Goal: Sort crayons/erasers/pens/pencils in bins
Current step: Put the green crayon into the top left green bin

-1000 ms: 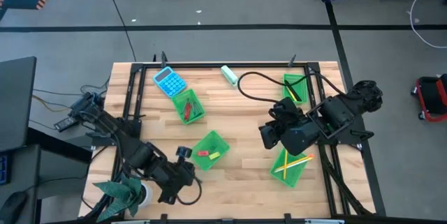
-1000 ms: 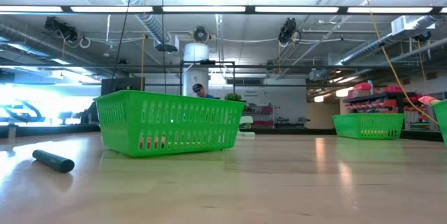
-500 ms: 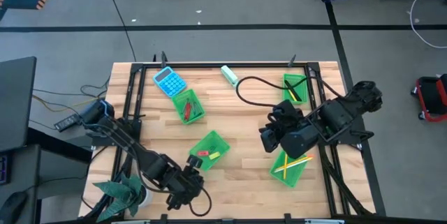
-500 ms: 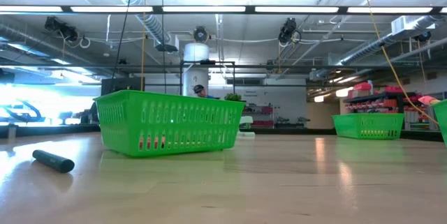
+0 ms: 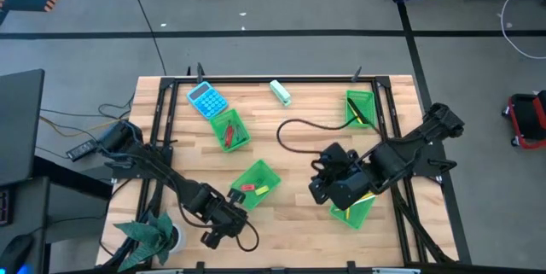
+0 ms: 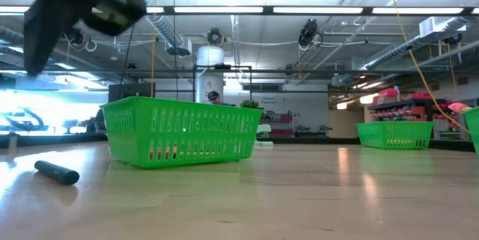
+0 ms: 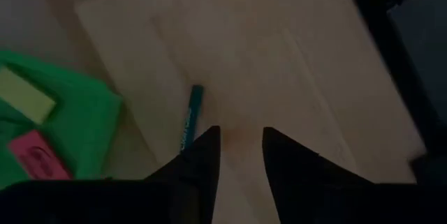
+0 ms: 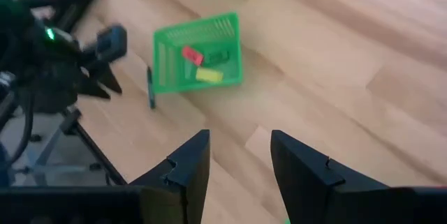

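A slim dark-teal pen (image 7: 190, 116) lies flat on the wood beside the near-left bin (image 5: 256, 182), which holds pink-red (image 7: 31, 158) and yellow (image 7: 24, 95) erasers. In the low view the pen (image 6: 56, 171) lies left of that bin (image 6: 183, 131). My left gripper (image 7: 241, 144) hangs open just above the table, and the pen's near end is beside one fingertip. My right gripper (image 8: 241, 147) is open and empty, above the table's middle right (image 5: 317, 190). Three more bins hold red crayons (image 5: 229, 129), dark pens (image 5: 360, 107) and pencils (image 5: 357, 210).
A blue calculator (image 5: 206, 99) and a teal-and-white block (image 5: 280, 91) lie near the far edge. A black cable (image 5: 294, 129) loops over the table's middle. A plant (image 5: 153, 236) stands at the near left corner. A black frame (image 5: 256, 78) runs along the table's edges.
My left gripper has come down toward the table near its front edge, moving toward the pen, and now shows at the top left of the low view. My right gripper has sunk and moved toward the near edge, dragging the cable loop with it.
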